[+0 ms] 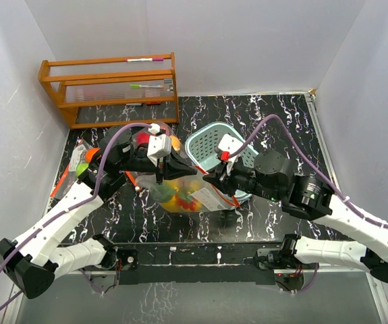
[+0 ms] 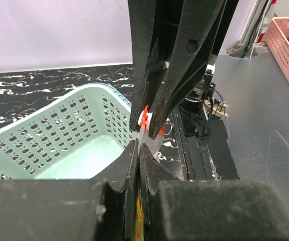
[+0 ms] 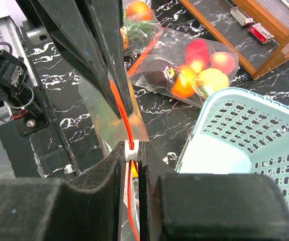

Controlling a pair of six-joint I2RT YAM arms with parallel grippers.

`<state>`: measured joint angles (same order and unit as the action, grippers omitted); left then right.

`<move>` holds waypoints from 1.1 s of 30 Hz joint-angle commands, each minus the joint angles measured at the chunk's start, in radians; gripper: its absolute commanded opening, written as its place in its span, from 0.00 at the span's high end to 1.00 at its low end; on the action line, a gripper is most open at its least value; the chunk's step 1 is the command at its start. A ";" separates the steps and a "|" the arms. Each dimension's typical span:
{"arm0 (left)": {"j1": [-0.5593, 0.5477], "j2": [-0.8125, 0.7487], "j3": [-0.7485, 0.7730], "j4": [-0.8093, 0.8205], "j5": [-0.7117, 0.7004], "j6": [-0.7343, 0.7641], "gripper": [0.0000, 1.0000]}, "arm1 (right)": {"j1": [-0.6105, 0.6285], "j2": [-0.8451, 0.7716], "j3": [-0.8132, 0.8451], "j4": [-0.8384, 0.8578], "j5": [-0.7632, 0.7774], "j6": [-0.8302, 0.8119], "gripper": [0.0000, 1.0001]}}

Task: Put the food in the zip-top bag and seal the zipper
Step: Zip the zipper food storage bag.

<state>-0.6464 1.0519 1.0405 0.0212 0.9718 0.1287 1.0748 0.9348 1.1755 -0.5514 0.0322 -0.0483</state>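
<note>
Sealing is the step in hand: the food (image 1: 180, 200) sits inside the zip-top bag (image 1: 173, 189), between the arms beside the teal basket (image 1: 207, 138). The left jaws are clamped on the bag's top edge and the right jaws on its white slider (image 3: 129, 149). That slider probably must next be drawn along the track against the left's hold.

High rear overview, 2 close wrist views, all sharing basket (image 1: 204, 144)

Teal basket (image 1: 207, 142); black table (image 1: 281, 128), white veins; zipper (image 3: 124, 118) orange-red; food (image 1: 179, 200) seemingly yellow, red.
</note>
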 commanded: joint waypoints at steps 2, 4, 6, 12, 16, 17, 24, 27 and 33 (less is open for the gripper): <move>0.014 -0.045 0.043 0.076 -0.051 -0.059 1.00 | -0.002 -0.060 -0.022 -0.021 0.066 0.018 0.92; 0.014 -0.049 0.047 0.085 -0.071 -0.069 1.00 | -0.002 -0.067 -0.033 -0.030 0.064 0.029 0.92; 0.013 -0.057 0.068 0.065 -0.120 -0.050 1.00 | -0.001 -0.074 -0.048 -0.034 0.064 0.042 0.92; 0.014 -0.091 0.133 0.025 -0.475 -0.011 1.00 | -0.002 -0.114 -0.115 -0.030 0.066 0.093 0.92; 0.016 -0.095 0.171 0.015 -0.663 -0.009 1.00 | -0.002 -0.149 -0.152 -0.031 0.068 0.130 0.92; 0.016 -0.095 0.179 0.014 -0.693 -0.009 1.00 | -0.002 -0.161 -0.160 -0.030 0.073 0.138 0.92; 0.017 -0.087 0.231 0.015 -0.828 -0.015 1.00 | -0.002 -0.226 -0.207 -0.034 0.096 0.183 0.92; 0.017 -0.088 0.234 0.021 -0.871 -0.009 1.00 | -0.002 -0.238 -0.229 -0.037 0.097 0.207 0.92; 0.017 -0.089 0.223 0.021 -0.870 -0.013 1.00 | -0.001 -0.232 -0.247 -0.041 0.133 0.234 0.90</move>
<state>-0.6491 0.9939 1.2198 -0.0345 0.1989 0.1005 1.0714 0.7067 0.9356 -0.5526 0.1337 0.1524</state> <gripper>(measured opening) 0.007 0.141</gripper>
